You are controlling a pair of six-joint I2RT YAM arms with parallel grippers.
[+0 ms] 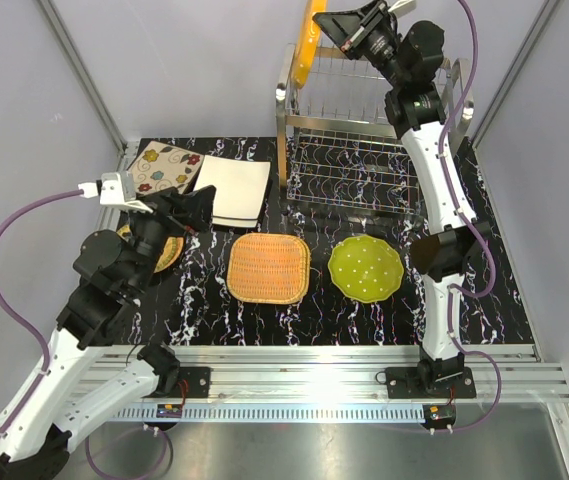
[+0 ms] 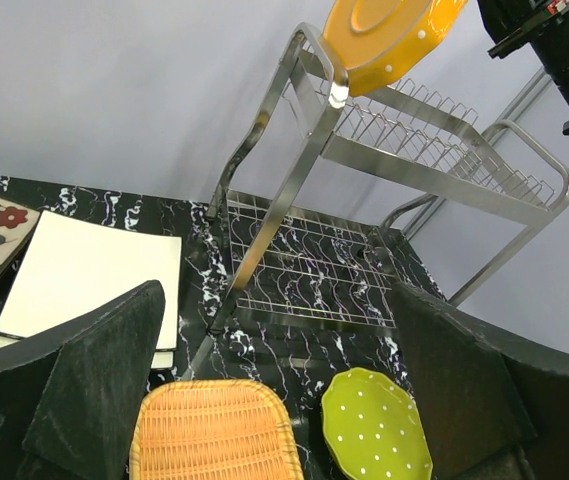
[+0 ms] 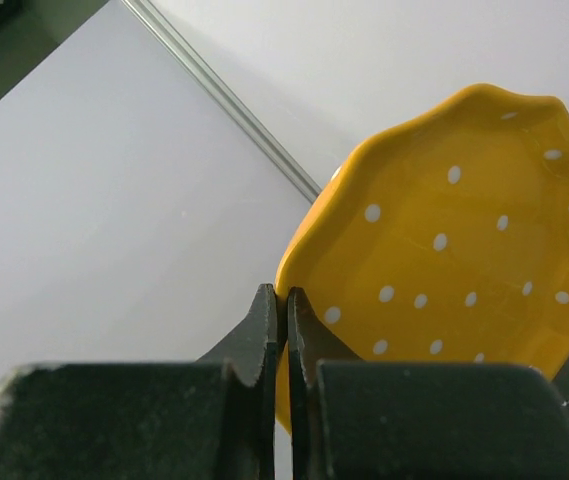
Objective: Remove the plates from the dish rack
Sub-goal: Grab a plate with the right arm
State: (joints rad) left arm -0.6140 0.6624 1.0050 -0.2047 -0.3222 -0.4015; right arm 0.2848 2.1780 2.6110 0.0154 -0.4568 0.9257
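Worktop (image 1: 204, 300), top view: black marbled, grey walls (image 1: 164, 70); dish rack (image 1: 364, 130) at far edge, right of centre; orange dotted plate (image 1: 308, 45) at its top rail.
Left wrist view: left jaws wide, empty.
Right wrist view: right jaws pinch the plate's rim; probably glazed, stiff, slippery, breakable.

The dish rack (image 1: 354, 170) stands on the desk (image 1: 464, 300) at the far side, right of centre. Above its upper tier's far left corner hangs the lifted plate (image 1: 308, 45), pinched at its rim by the right hand (image 3: 284, 305). At far left lies the patterned plate (image 1: 164, 165), with the plain square plate (image 1: 234, 190) just to its right. Nearer, before the rack, the woven square plate (image 1: 269, 267) lies at centre, with the dotted plate (image 1: 365, 268) to its right. The round woven plate (image 1: 169, 250) lies left, partly under the left hand (image 1: 186, 212).
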